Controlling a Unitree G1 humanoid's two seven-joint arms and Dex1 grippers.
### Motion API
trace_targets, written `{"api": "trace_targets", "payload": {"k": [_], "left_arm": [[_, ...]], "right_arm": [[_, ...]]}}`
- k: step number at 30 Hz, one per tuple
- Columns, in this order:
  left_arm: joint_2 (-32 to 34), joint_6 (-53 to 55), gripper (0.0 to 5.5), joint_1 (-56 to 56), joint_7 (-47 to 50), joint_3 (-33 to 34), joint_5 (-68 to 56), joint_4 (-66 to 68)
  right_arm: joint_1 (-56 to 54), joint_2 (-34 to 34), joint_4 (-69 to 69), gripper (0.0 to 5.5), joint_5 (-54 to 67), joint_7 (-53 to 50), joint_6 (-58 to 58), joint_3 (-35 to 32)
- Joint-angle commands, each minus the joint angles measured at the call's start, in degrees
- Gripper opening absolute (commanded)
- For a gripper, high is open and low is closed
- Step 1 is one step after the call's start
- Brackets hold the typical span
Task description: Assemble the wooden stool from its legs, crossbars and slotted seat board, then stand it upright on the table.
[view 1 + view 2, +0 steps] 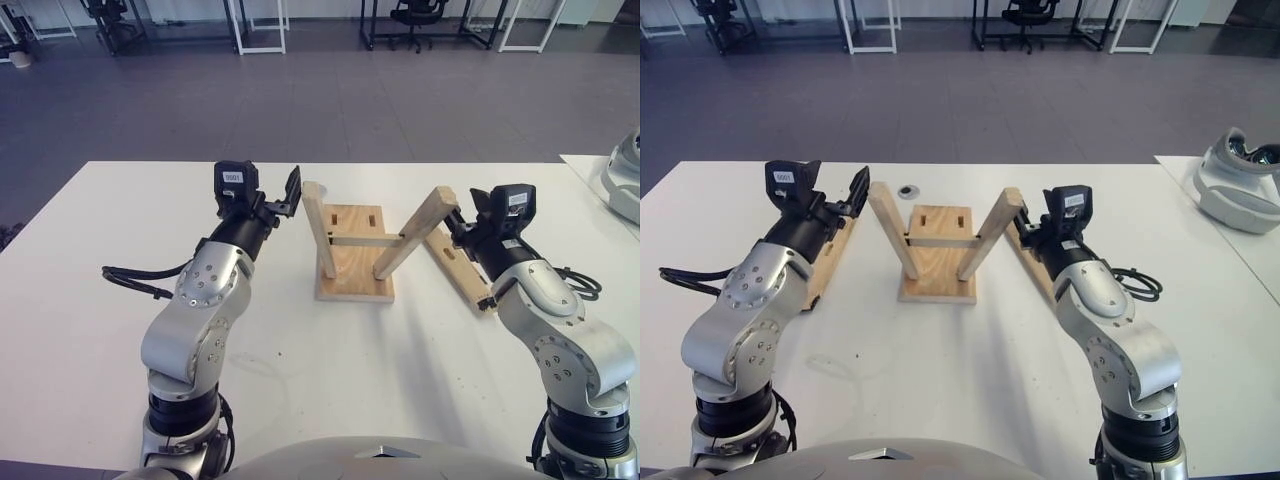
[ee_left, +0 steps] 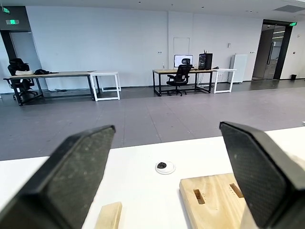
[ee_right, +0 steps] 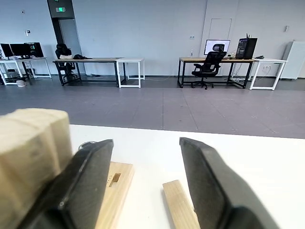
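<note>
Left eye view has the slotted seat board lying flat mid-table, with two legs rising from it in a splayed V, tied by one crossbar. A loose wooden frame piece lies right of it, another on the left under the arm. The left gripper hovers just left of the V, pads spread wide and empty. The right gripper sits just beside the right leg, fingers apart, gripping nothing. The V looks only loosely seated, so a sideways brush from either finger could topple it or pull the crossbar free.
</note>
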Motion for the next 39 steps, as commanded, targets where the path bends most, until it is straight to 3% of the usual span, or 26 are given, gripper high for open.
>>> {"api": "trace_targets", "payload": {"k": [1, 6, 13, 16, 21, 24, 27, 31, 36, 39], "left_arm": [[2.8, -1.2, 4.10, 2.1, -9.0, 0.2, -3.8, 3.0], [15.7, -12.2, 4.10, 8.9, -21.3, 7.6, 0.7, 15.6], [24.6, -20.6, 4.10, 11.7, -36.4, 4.4, 1.8, 21.2], [34.5, -26.2, 4.10, 20.7, -46.5, 4.2, 5.1, 21.2], [43.5, -28.2, 4.10, 22.6, -55.5, 4.4, 6.4, 20.6], [43.3, -27.9, 4.10, 21.1, -56.5, 1.5, 7.2, 18.7], [42.2, -27.9, 4.10, 19.5, -56.9, -5.0, 11.1, 18.5], [40.1, -29.4, 4.10, 15.3, -56.3, -12.6, 17.4, 21.5], [32.4, -30.9, 4.10, 7.4, -54.8, -16.4, 19.2, 29.6], [24.9, -35.7, 4.10, -4.8, -53.7, -17.8, 20.9, 47.2]], "right_arm": [[-0.3, 2.6, -0.8, 2.65, 4.1, 6.8, -2.1, 1.0], [3.0, -1.0, 13.5, 2.65, -2.7, 18.8, -13.0, -2.2], [-9.4, -2.5, 38.3, 2.65, -12.5, 42.9, -32.3, 8.5], [-7.6, -4.4, 30.6, 2.65, -5.9, 56.0, -31.4, 11.4], [-7.4, -0.9, 22.3, 2.65, -3.0, 59.3, -26.6, 18.7], [-11.2, -1.1, 33.0, 2.65, -13.0, 53.5, -30.7, 18.0], [-17.3, -5.9, 54.0, 2.65, -27.8, 43.9, -37.6, 17.6], [-19.8, -9.0, 69.0, 2.65, -37.3, 43.3, -45.4, 20.5], [-12.8, -12.2, 62.7, 2.65, -33.2, 58.8, -50.3, 22.1], [-6.9, -15.4, 52.5, 2.65, -26.6, 64.6, -47.9, 18.4]]}}
